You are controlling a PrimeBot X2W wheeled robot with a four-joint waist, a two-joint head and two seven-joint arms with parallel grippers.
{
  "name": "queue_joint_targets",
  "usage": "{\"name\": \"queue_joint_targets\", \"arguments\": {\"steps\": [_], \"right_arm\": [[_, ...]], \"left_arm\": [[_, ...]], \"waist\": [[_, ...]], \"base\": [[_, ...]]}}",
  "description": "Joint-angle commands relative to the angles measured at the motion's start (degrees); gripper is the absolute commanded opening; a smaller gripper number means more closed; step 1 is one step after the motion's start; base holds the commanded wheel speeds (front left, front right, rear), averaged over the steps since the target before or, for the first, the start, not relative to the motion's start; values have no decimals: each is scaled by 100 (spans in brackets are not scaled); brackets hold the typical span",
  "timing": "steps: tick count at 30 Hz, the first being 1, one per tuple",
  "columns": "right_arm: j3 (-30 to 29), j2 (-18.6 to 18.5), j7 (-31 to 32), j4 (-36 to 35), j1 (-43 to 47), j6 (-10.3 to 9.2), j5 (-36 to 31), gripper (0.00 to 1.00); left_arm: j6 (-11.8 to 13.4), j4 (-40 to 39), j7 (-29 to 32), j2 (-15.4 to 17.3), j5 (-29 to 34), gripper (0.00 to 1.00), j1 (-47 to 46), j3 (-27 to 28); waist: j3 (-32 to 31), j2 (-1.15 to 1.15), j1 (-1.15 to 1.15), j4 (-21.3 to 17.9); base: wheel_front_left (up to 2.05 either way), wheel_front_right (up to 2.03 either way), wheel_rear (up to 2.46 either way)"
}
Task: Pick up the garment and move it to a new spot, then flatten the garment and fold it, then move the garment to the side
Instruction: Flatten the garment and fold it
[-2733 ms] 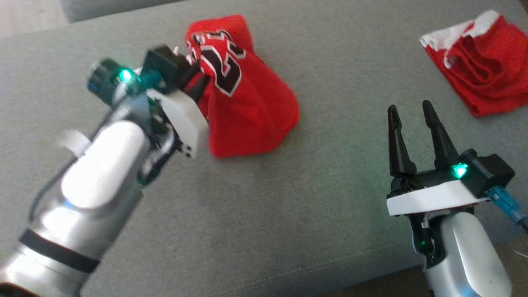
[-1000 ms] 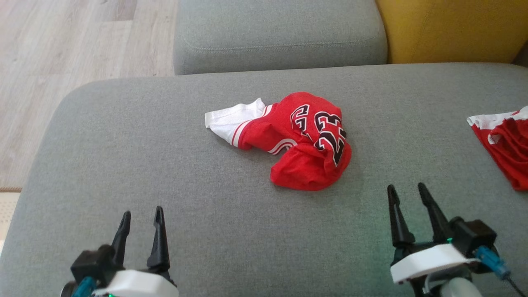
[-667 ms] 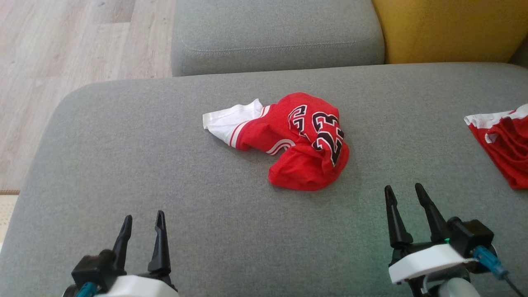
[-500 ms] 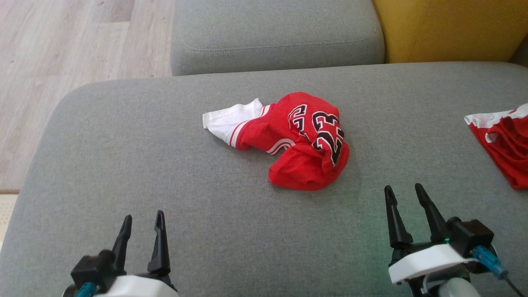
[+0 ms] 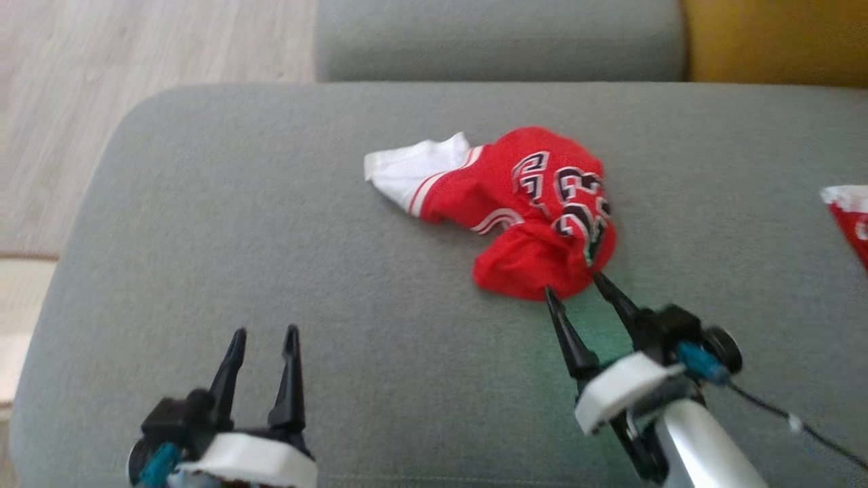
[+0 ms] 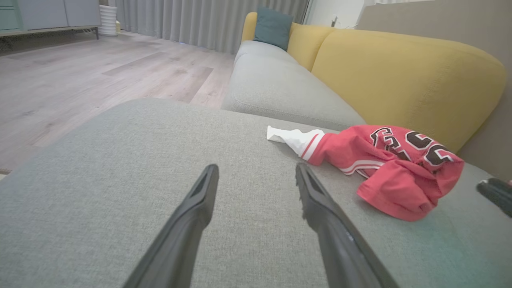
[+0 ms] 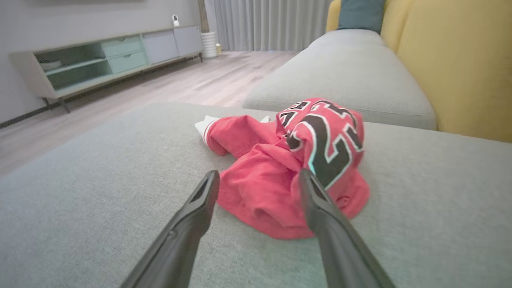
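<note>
Surface: grey sofa seat, yellow backrest behind, wooden floor off to the left.
Right jaws: spread wide, holding nothing, tips at the near edge of the garment; contact not clear.
Left jaws: spread wide, empty, over bare seat, well apart from the garment.
Garment: crumpled red jersey mid-seat, white end pointing left.
Writing: "23", black with white outline, blurred from the head.
Right wrist view adds: sideboard, curtains.
Head view adds: second red-and-white cloth at right edge.

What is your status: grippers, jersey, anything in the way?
Both open, empty. Right gripper at near edge of crumpled jersey; left gripper back, apart. Nothing in the way; second red garment far right.
</note>
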Motion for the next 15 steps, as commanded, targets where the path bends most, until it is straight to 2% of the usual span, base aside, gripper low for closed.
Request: {"name": "queue_joint_targets", "arguments": {"steps": [1,4,6,10,11,12,14,15], "right_arm": [[191,-19,38,11,-447,41,-95,100],[241,-19,91,550,-885,41,-366,100],[145,-19,180,1131,-1252,41,-784,100],[-96,-19,359,1737,-1557,41,-1289,100],[-165,-19,331,1810,-1604,41,-1338,85],[-233,-19,318,1879,-1645,41,-1408,49],[-333,-19,303,2008,-1701,41,-1513,28],[-367,-19,294,2069,-1725,41,-1560,21]], "left_arm": [[-39,-175,-70,-50,47,100,-397,125],[-89,-148,-70,-114,69,100,-512,64],[-122,-103,-70,-161,73,100,-595,-3],[-118,-85,-70,-197,47,100,-644,-42],[-113,-87,-70,-202,39,100,-643,-42],[-107,-88,-70,-206,32,100,-638,-38],[-97,-84,-70,-211,23,100,-624,-31],[-87,-85,-70,-213,19,100,-616,-21]], "waist": [[245,0,0,277],[430,0,0,534],[560,0,0,806],[653,0,0,1074],[662,0,0,1110],[668,0,0,1128],[670,0,0,1137],[667,0,0,1120]], "base": [[0,0,0],[0,0,0],[0,0,0],[0,0,0],[0,0,0],[0,0,0],[0,0,0],[0,0,0]]}}
